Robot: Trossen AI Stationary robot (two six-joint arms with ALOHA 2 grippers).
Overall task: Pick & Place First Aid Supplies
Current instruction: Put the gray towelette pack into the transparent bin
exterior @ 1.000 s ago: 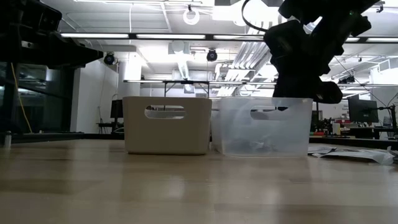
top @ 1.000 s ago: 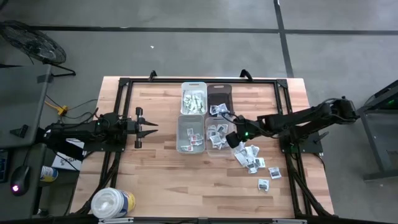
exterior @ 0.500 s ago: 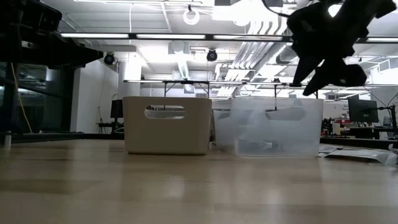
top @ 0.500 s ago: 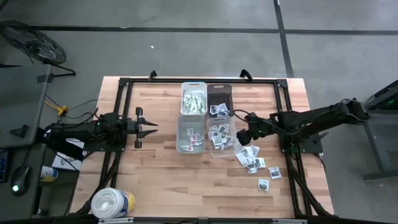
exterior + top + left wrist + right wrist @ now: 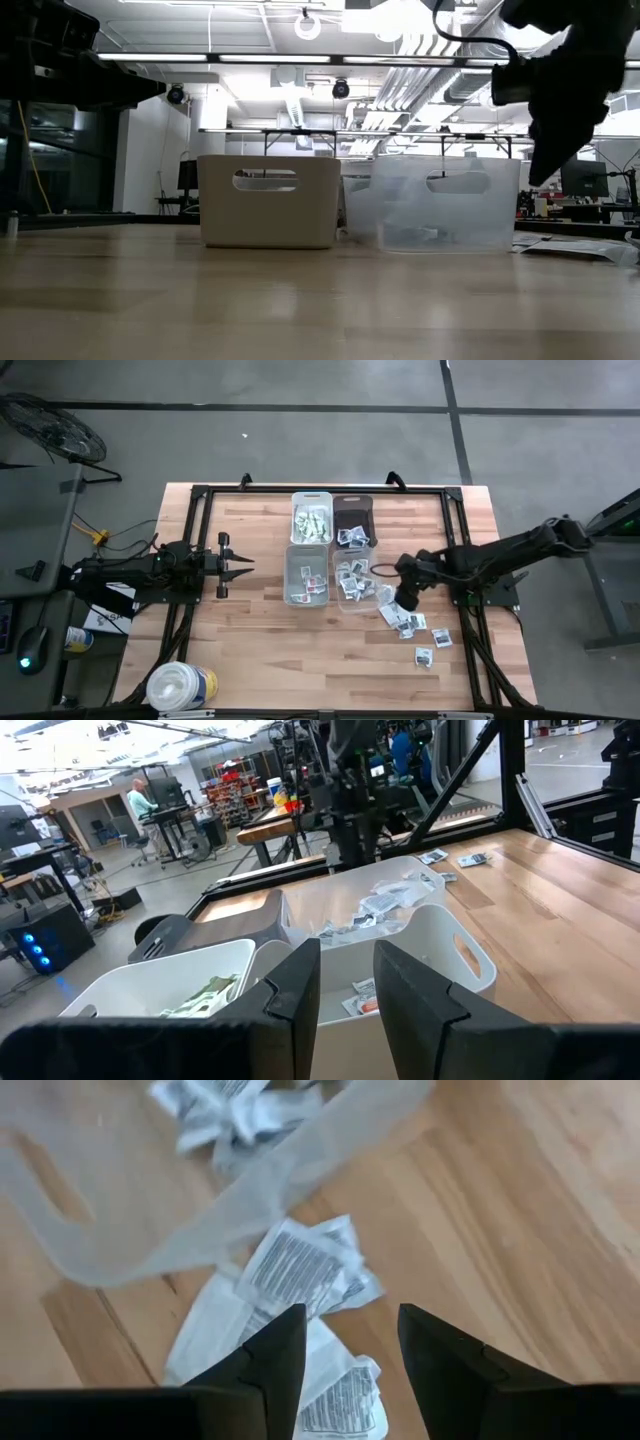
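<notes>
Right gripper (image 5: pixel 345 1345) hovers empty, fingers parted, above loose packets (image 5: pixel 300 1270) just beside the clear bin (image 5: pixel 355 578) | left gripper (image 5: pixel 232 565) waits well apart, fingers narrowly parted, empty

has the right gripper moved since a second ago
Yes. In the high view the right gripper has drawn back from over the clear plastic bin towards the loose white paper packets on the table.

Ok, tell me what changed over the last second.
The right gripper left the clear bin and swung out over the loose packets on the table, fingers open and empty. The clear bin shifted slightly right in the low view. The left gripper stayed parked; the white bin did not move.
</notes>
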